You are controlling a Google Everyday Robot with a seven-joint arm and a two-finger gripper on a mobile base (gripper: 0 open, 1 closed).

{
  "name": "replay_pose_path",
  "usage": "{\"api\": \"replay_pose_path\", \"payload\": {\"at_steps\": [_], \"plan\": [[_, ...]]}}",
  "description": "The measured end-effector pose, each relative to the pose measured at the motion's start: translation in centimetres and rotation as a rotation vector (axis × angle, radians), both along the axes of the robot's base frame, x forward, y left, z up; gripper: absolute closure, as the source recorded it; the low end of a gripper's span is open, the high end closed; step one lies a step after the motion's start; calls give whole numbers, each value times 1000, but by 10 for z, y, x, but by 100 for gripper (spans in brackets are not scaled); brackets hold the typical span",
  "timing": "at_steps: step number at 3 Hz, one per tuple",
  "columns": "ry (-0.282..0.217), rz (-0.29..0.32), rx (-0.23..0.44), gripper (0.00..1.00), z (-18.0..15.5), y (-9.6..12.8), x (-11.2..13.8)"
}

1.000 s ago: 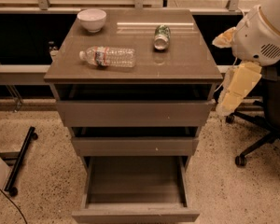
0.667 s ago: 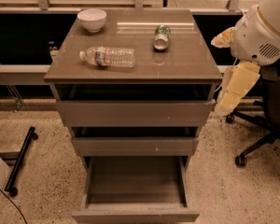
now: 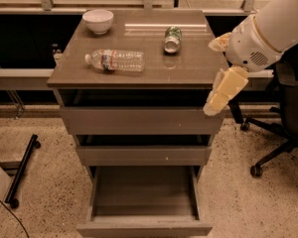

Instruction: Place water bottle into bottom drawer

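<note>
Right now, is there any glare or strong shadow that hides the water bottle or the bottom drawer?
Camera view: a glare streak lies on the cabinet top behind the water bottle, not over it; the bottom drawer is dim inside but its floor shows; the gaps above the upper drawers are black; the pincer hangs lit beside the cabinet's right edge.

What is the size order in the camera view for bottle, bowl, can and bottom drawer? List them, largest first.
1. bottom drawer
2. bottle
3. bowl
4. can
The pincer hangs at the cabinet's right edge.
</note>
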State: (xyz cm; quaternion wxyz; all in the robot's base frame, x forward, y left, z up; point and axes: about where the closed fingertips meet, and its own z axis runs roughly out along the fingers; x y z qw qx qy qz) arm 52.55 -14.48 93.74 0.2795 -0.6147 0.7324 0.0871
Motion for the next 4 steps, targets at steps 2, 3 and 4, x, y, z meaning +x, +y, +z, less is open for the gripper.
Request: {"api": "replay_pose_path", "payload": {"at_steps": [2, 3, 4], "plan": [[4, 24, 77, 0, -18, 36, 58], [24, 33, 104, 0, -27, 50, 88], [44, 41, 131, 0, -35, 65, 116]]}}
